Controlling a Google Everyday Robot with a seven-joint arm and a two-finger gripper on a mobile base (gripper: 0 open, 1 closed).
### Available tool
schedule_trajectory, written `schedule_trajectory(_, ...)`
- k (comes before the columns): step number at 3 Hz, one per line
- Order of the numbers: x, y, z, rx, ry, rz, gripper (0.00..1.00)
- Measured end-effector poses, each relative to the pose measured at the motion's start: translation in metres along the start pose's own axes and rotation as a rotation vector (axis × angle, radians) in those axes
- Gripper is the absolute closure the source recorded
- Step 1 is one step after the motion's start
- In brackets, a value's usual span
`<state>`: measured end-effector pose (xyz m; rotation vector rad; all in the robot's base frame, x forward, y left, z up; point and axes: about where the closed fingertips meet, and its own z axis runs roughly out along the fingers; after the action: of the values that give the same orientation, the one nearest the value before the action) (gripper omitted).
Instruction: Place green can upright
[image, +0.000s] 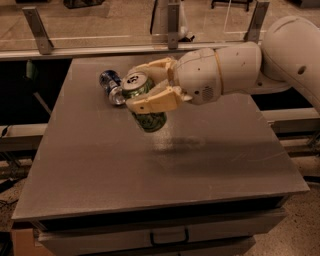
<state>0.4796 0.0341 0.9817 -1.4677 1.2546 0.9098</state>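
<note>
Here the gripper (133, 90) hangs over the far half of the table (150, 170), reaching in from the right on the end of a pale arm (240, 65). It is clenched on the green can (150, 120): one finger (150, 65) lies along the far side of the can and the other (152, 102) crosses its near side, both pressed against the wall. The can sits between them at a tilt, neither upright nor flat. Its silver top with the pull tab leans up and away to the left, and its green base points down and toward the right, below the near finger. The base is over the table; whether it touches the surface cannot be told. A dark shadow (180, 145) lies on the table just below and to the right of the gripper.

Just to the left of the gripper and slightly beyond it, a blue can (111, 85) lies on its side on the table, its silver end turned toward the fingertips and nearly meeting the green can's top. Well below the gripper, at the table's front edge, a drawer handle (169, 236) shows.
</note>
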Motion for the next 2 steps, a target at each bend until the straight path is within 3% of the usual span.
schedule_trajectory(2,0.0147,0.0123,-0.0044,-0.028,-0.161,0.062,1.00)
